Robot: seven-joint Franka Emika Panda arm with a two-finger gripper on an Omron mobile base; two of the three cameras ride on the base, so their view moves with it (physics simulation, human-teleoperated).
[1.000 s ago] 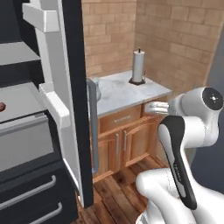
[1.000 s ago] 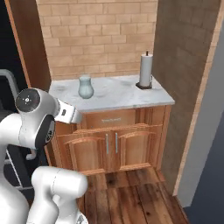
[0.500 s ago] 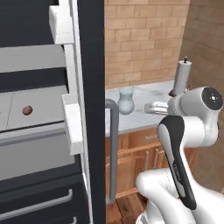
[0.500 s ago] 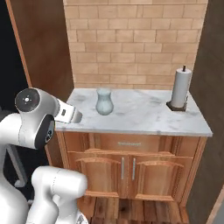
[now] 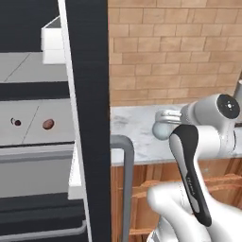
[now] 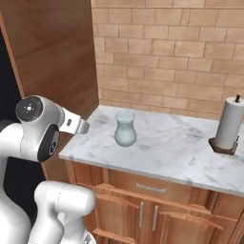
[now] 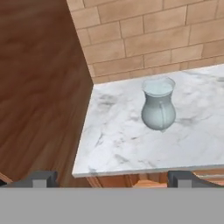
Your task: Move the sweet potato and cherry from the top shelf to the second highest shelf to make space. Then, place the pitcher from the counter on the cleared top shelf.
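Observation:
The pale blue-green pitcher (image 6: pixel 125 129) stands upright on the marbled counter (image 6: pixel 171 152), near its left end. In the hand view the pitcher (image 7: pixel 159 107) is ahead of my open gripper (image 7: pixel 111 179), well apart from the fingertips (image 7: pixel 41 178), with nothing between them. In the left base view the sweet potato (image 5: pixel 47 124) and the cherry (image 5: pixel 17 122) lie side by side on the paler second highest shelf (image 5: pixel 33 151) with the light rail. The darker top shelf (image 5: pixel 28 66) lies above them. My arm partly hides the pitcher (image 5: pixel 160 132) in that view.
The fridge's dark door edge (image 5: pixel 87 118) with its grey handle (image 5: pixel 125 165) stands between the shelves and the counter (image 5: pixel 134 127). A paper towel roll (image 6: pixel 228 125) stands at the counter's right. A tall wooden panel (image 6: pixel 47 47) borders the counter's left.
The whole picture has shifted: the base has driven, and the fridge shelves, counter and pitcher now look nearer and further right. The gripper stays open.

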